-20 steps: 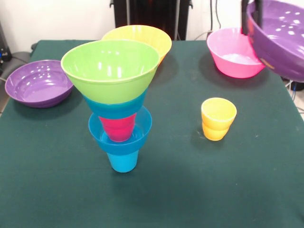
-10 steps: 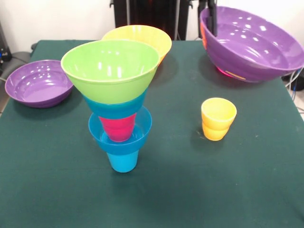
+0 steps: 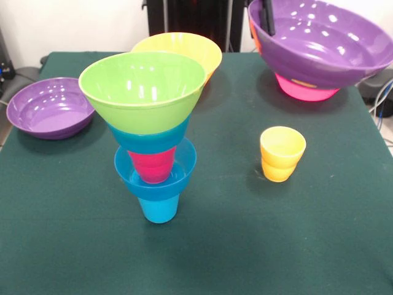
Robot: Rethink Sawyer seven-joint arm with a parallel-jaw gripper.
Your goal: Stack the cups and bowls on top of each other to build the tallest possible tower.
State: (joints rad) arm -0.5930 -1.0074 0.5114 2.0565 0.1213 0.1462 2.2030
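The tower stands at the front left: a blue cup (image 3: 158,209) lowest, then a small blue bowl (image 3: 161,182), a red cup (image 3: 152,165), a second blue bowl (image 3: 150,137) and the lime green bowl (image 3: 142,86) on top. My gripper (image 3: 265,21) comes down at the top right, shut on the rim of a wide purple bowl (image 3: 322,46). It holds that bowl just over the pink bowl (image 3: 306,88), which is mostly hidden beneath it. The yellow cup (image 3: 282,153) stands alone right of the tower.
The yellow bowl (image 3: 187,49) sits behind the tower, near the table's far edge. A second purple bowl (image 3: 48,107) rests at the left edge. The green tablecloth (image 3: 245,246) covers the table.
My gripper has carried the purple bowl leftward from the right edge and brought it over the pink bowl. The tower and yellow cup have not moved.
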